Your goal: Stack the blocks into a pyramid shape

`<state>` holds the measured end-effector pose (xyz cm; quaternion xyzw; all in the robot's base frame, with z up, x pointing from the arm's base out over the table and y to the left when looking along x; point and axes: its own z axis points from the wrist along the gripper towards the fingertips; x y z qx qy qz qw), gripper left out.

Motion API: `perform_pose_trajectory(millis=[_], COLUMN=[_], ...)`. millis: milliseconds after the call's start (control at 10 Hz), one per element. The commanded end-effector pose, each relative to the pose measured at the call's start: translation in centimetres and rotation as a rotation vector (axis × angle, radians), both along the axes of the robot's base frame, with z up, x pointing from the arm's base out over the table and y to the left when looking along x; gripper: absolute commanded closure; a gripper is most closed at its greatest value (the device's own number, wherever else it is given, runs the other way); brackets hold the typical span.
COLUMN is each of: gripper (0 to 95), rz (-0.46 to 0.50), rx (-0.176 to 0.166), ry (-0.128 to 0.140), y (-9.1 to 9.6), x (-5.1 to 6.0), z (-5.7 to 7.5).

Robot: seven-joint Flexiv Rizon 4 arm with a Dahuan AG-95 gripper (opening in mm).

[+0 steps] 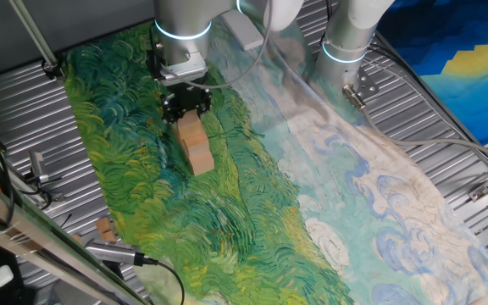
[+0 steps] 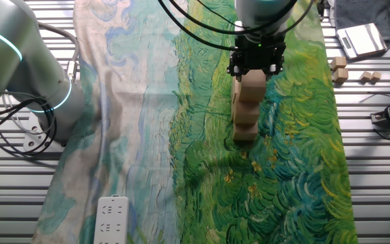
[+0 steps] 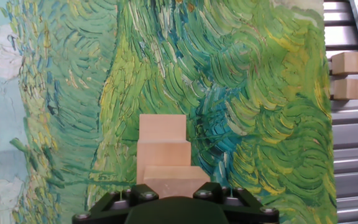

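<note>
I see at least four loose wooden blocks [image 3: 347,63] off the painted cloth [image 2: 290,169]. My claw [image 2: 254,70] is at the top of the stacked blocks [image 2: 246,108].

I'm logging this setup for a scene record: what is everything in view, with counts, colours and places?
Light tan wooden cube blocks in the pile: at least three visible, under the gripper on the green part of the cloth.
Loose tan wooden blocks: at least four, on the slatted metal table beside the cloth.
Painted cloth: one, green, pale blue and cream swirls, covering the table's middle.
Slatted metal table: one, silver.
White power strip: one, at the cloth's edge.
Gripper: one, black, right at the pile's top block; unclear whether the jaws are gripping it.
</note>
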<state>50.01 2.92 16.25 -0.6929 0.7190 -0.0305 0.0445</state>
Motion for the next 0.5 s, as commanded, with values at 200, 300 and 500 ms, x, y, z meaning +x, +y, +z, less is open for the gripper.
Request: perform_pose_trajectory(millis=[200,300,500], gripper=[95.0,95.0,95.0], rz=[0.001,0.001,-0.004], rx=[0.006,0.007,0.009], ry=[0.001,0.001,0.002], y=[-0.01,-0.02,-0.06], x=[-0.06,-0.09,-0.22], z=[0.00,0.01,0.06])
